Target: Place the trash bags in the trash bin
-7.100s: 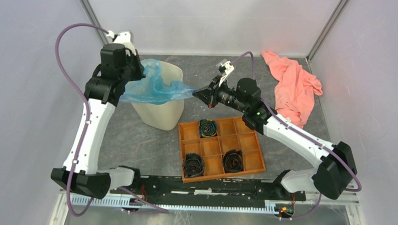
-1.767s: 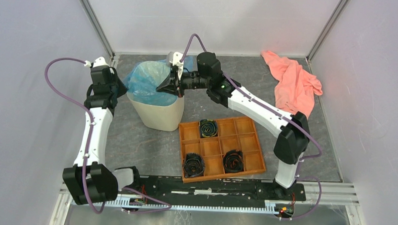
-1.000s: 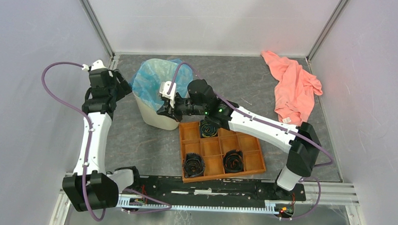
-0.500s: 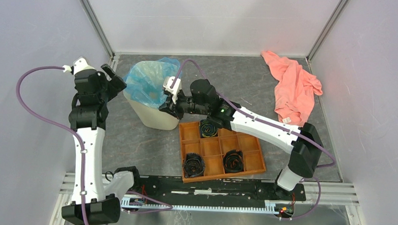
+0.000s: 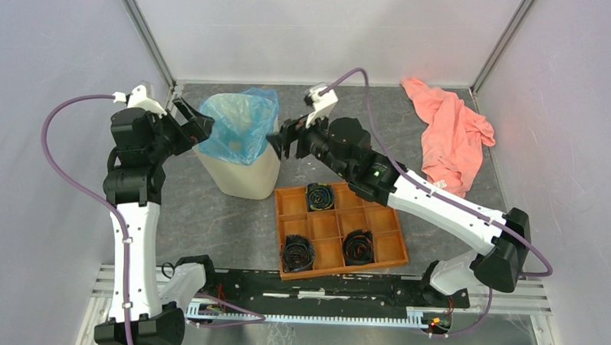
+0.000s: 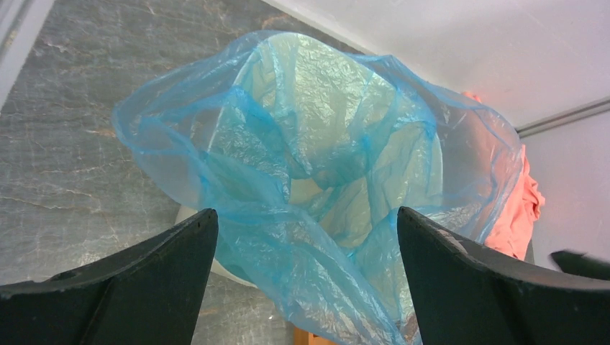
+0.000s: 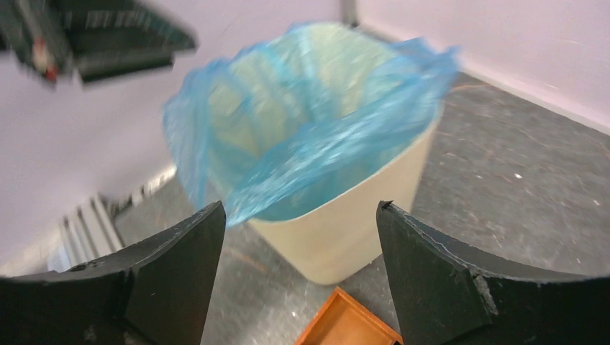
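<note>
The cream trash bin point(image 5: 245, 174) stands at the back left of the table. The light-blue trash bag point(image 5: 239, 128) sits in its mouth, the film spread over the rim and bulging past the left edge. My left gripper point(image 5: 195, 123) hovers open just left of the rim, holding nothing. In the left wrist view the bag point(image 6: 316, 122) lies ahead of the open gripper point(image 6: 306, 210). My right gripper point(image 5: 283, 139) is open just right of the rim, apart from the film. The right wrist view is blurred and shows the bag point(image 7: 302, 122) and bin point(image 7: 360, 208) beyond the open gripper point(image 7: 300, 204).
An orange compartment tray point(image 5: 327, 227) with three black coiled rolls lies in front of the bin on the right; its corner point(image 7: 352, 320) shows below the right fingers. A salmon-pink cloth point(image 5: 449, 135) lies at the back right. Walls close off both sides and the back.
The right gripper has opened, let go of the bag and pulled back from the bin's front to its right side. The left gripper has opened fully.
</note>
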